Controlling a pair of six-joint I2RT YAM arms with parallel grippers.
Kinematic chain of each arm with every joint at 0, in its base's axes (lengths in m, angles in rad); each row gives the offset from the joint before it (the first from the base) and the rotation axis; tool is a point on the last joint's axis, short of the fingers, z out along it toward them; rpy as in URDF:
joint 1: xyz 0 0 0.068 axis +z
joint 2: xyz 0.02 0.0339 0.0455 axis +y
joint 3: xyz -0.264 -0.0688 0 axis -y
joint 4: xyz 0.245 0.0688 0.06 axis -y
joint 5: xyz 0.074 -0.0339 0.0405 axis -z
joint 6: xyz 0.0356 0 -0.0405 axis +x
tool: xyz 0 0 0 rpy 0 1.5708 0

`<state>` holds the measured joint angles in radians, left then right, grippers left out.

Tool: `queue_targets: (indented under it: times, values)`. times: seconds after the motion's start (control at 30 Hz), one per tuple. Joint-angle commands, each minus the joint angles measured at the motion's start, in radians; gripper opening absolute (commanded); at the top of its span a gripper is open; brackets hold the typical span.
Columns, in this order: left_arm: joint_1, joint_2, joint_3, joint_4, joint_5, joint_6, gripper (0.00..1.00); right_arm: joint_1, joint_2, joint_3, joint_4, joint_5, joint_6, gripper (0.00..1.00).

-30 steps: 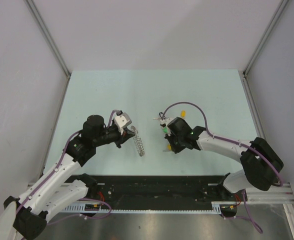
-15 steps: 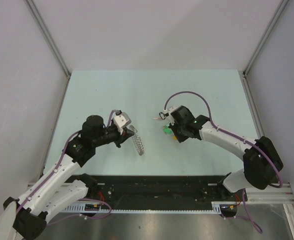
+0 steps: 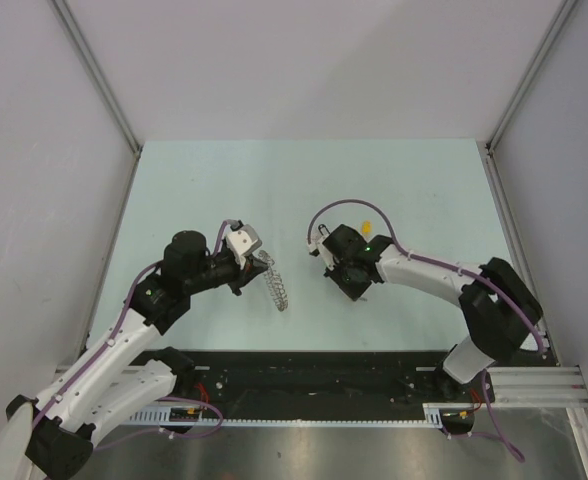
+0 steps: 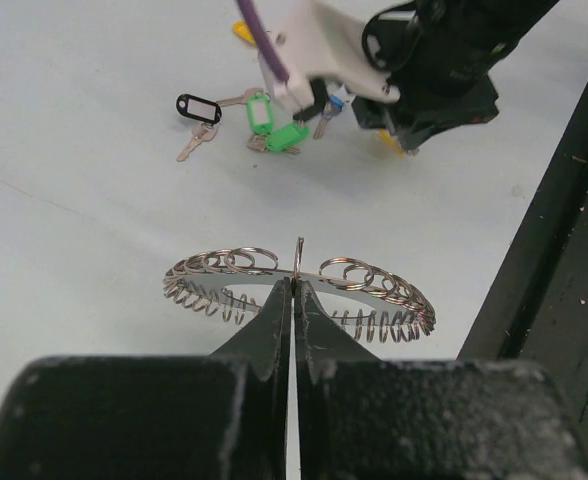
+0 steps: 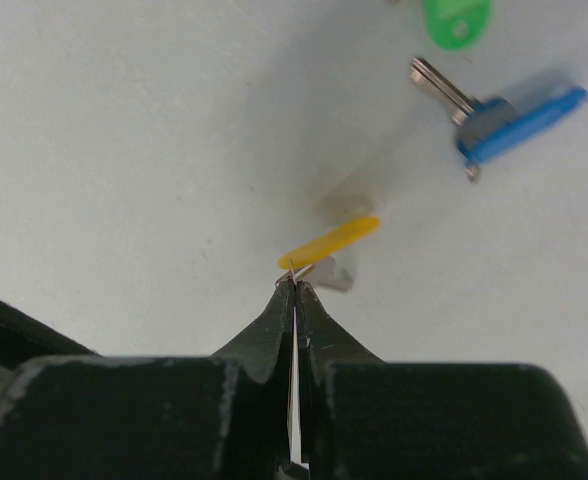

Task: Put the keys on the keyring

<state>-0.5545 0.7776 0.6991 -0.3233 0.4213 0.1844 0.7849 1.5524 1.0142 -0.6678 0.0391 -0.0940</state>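
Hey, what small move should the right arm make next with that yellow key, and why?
Probably carry it a little way toward the left arm. The right gripper is shut on the yellow key at its tag end, and the left gripper is shut on the keyring. The key and ring are apart, so closing that gap looks like the next step.

The large silver coiled-wire keyring (image 4: 369,278) stands upright, its rim pinched in the shut left hand (image 4: 295,285). A green-headed key (image 4: 262,112), a black-headed key (image 4: 198,108) and a blue-headed key (image 5: 524,115), all small and silver, lie clustered on the table (image 4: 74,250). The yellow-headed key (image 5: 331,243) is nipped in the right hand (image 5: 294,285).
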Motion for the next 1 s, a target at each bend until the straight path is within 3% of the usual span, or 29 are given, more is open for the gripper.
queue_targets:
  times: [0.0, 0.27, 0.43, 0.7, 0.97]
  values:
    - [-0.007, -0.020, 0.000, 0.049, 0.000, 0.009, 0.00, 0.037, 0.083, 0.058, 0.089, -0.057, -0.035, 0.00]
    - [-0.005, -0.023, -0.001, 0.050, -0.001, 0.007, 0.00, 0.074, 0.184, 0.090, 0.218, -0.073, -0.047, 0.02]
    - [-0.005, -0.023, -0.001, 0.052, 0.004, 0.007, 0.00, 0.083, 0.181, 0.090, 0.240, -0.062, -0.024, 0.15]
    - [-0.005, -0.031, -0.003, 0.053, 0.005, 0.004, 0.00, 0.085, 0.014, 0.009, 0.338, -0.065, -0.003, 0.32]
    - [-0.005, -0.032, -0.004, 0.059, 0.014, 0.003, 0.00, 0.056, -0.138, -0.248, 0.578, -0.094, 0.020, 0.32]
